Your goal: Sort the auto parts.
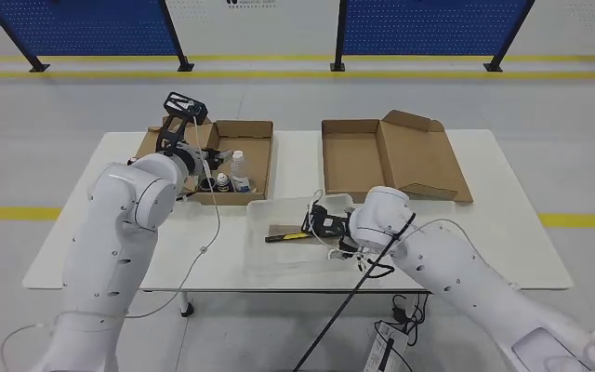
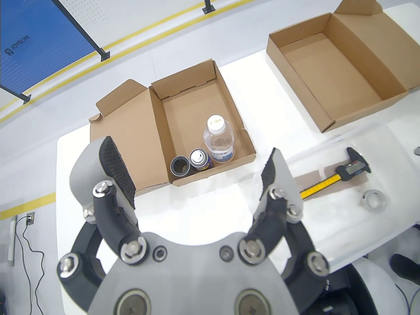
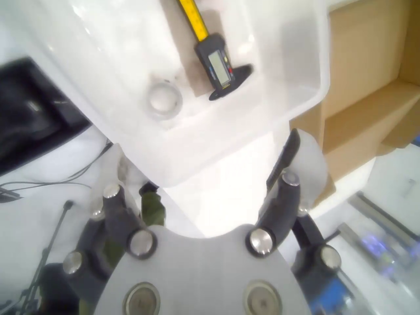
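A clear plastic tray [image 1: 275, 263] sits at the table's front middle. In it lie a yellow-and-black digital caliper [image 1: 288, 232] [image 2: 341, 173] [image 3: 215, 63] and a metal ring [image 2: 374, 199] [image 3: 164, 99]. My right gripper [image 1: 348, 234] [image 3: 206, 152] hangs open at the tray's [image 3: 295, 106] near right corner, with nothing between its fingers. My left gripper [image 1: 186, 139] [image 2: 191, 152] is open and empty, held high over the left cardboard box [image 1: 249, 138] [image 2: 197, 99]. That box holds a water bottle [image 1: 239, 172] [image 2: 219, 140], a spray can [image 2: 199, 159] and a black cylinder [image 2: 179, 166].
A second cardboard box [image 1: 358, 158] [image 2: 328, 63] [image 3: 361, 67] stands open and empty at the back right, its lid folded out to the right. Bare white table lies to the left and right of the tray. Cables lie on the floor by the table's front edge.
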Available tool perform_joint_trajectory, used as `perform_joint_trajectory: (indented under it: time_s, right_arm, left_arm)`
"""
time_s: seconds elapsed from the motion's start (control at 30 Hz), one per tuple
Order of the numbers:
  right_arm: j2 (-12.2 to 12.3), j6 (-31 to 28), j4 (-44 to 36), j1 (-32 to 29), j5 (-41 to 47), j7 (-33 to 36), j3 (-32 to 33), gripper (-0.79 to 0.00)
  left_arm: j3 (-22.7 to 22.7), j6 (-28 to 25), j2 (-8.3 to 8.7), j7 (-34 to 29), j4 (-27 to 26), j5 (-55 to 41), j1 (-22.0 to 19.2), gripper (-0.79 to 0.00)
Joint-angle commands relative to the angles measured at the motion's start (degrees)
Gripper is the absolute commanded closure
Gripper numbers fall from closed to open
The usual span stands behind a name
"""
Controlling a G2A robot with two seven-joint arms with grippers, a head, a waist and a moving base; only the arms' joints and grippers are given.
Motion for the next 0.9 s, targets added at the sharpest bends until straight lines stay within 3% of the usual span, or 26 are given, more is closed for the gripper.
perform_joint_trajectory:
  time_s: [0.0,0.47,0.87]
  right_arm:
    - [0.23,-0.03,-0.93,0.29,-0.09,-0.03,-0.43,-0.785]
    - [1.29,1.40,-3.20,0.18,-4.74,1.39,0.46,-0.785]
    - [-1.04,0.78,1.00,0.80,-5.46,0.78,-5.26,-0.785]
  left_arm:
    - [0.00,0.00,0.00,0.00,0.00,0.00,0.00,-0.785]
    - [0.00,0.00,0.00,0.00,0.00,0.00,0.00,-0.785]
    - [0.00,0.00,0.00,0.00,0.00,0.00,0.00,-0.785]
